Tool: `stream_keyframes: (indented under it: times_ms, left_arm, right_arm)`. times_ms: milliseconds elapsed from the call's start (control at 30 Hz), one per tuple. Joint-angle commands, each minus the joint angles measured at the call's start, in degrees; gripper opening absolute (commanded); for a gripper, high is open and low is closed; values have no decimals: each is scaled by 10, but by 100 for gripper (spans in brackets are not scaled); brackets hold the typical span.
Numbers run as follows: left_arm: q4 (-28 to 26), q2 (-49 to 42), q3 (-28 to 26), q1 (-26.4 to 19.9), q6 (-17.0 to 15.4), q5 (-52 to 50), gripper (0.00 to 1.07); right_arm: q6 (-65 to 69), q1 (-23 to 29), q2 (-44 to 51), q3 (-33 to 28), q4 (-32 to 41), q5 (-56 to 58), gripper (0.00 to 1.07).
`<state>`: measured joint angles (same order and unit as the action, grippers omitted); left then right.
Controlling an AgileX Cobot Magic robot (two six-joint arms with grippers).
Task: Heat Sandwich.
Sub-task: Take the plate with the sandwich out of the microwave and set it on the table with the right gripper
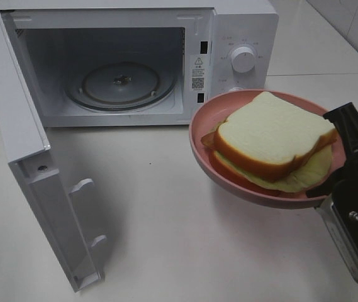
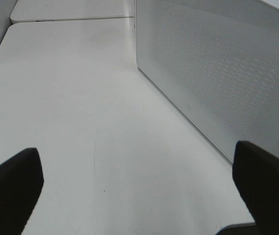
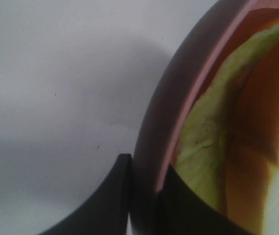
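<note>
The sandwich, two thick white-bread slices with brown crust and pale green filling, lies on a round pink plate. My right gripper is shut on the plate's right rim and holds it above the table, just in front of the microwave's control panel. In the right wrist view my right gripper pinches the plate's rim, with the sandwich close behind. My left gripper is open and empty over bare table; it is out of the exterior view.
The white microwave stands at the back, its door swung wide open to the left. The glass turntable inside holds nothing. A white perforated panel of the microwave stands close beside my left gripper.
</note>
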<state>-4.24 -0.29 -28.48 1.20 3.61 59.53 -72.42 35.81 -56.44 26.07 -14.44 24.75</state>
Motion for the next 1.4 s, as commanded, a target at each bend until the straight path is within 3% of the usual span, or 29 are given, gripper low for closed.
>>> stream_keyframes:
  times_ms: [33, 667, 1400]
  left_arm:
    - [-2, -11, 2, -1, 2, 0, 104]
    - [-2, -11, 2, -1, 2, 0, 104]
    - [-2, -11, 2, -1, 2, 0, 104]
  right_arm:
    - [74, -3, 17, 1, -46, 22, 1]
    - [349, -3, 17, 1, -224, 104, 1]
    - [580, -3, 17, 1, -337, 227, 1]
